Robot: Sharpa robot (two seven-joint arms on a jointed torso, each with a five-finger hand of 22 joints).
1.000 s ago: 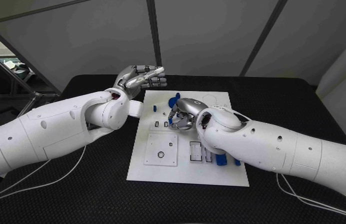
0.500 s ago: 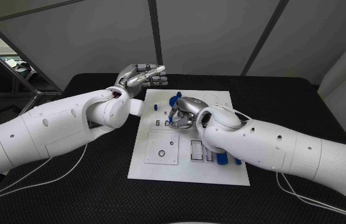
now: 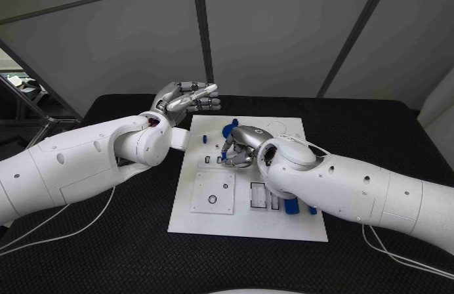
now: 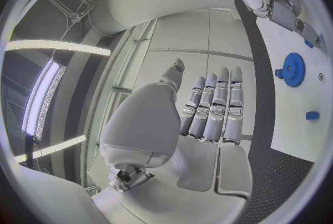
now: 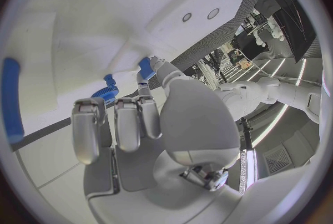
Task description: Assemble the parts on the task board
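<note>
over the task board (image 3: 248,223), right hand (image 3: 239,149) pinches a blue part (image 5: 146,66)

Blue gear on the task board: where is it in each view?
Head view: blue gear at the board's far end, just beyond the right hand.
Left wrist view: blue gear on the white task board.
Right wrist view: partly hidden behind the fingers.
Shared landmark: the task board.

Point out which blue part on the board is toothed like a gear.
The blue gear at the board's far end, beyond the right hand. It is round with teeth around its rim; the other blue parts are small blocks or long bars.
</note>
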